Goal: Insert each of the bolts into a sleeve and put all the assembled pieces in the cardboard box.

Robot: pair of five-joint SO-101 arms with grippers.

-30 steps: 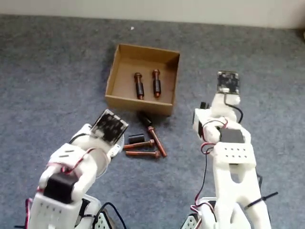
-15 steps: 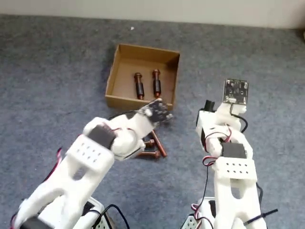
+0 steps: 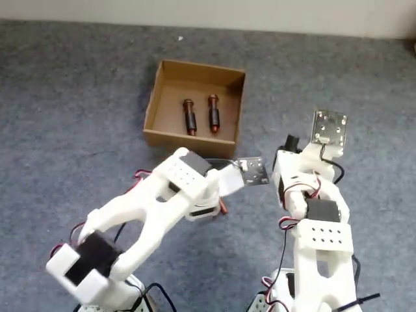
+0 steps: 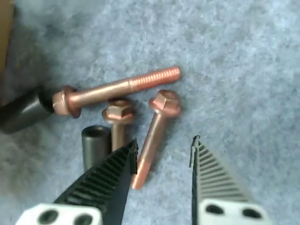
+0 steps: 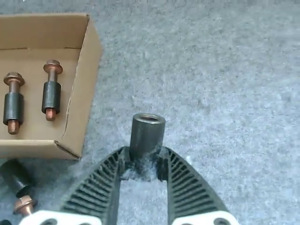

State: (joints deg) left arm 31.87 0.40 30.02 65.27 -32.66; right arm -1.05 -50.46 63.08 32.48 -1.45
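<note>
sleeve [image 5: 147, 132] in right jaws, near box [image 5: 85, 79] corner

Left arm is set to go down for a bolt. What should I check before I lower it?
1. Left gripper open: ok.
2. Target bolt centred between the jaws: not ok, it lies close to one finger.
3. Neighbours clear: not ok, a second bolt and a loose sleeve crowd that finger.
4. Right gripper shut on the held sleeve, bore unblocked: ok.
5. Room in the cardboard box: ok, two assembled pieces inside.
6. Height above the carpet: cannot tell.
</note>
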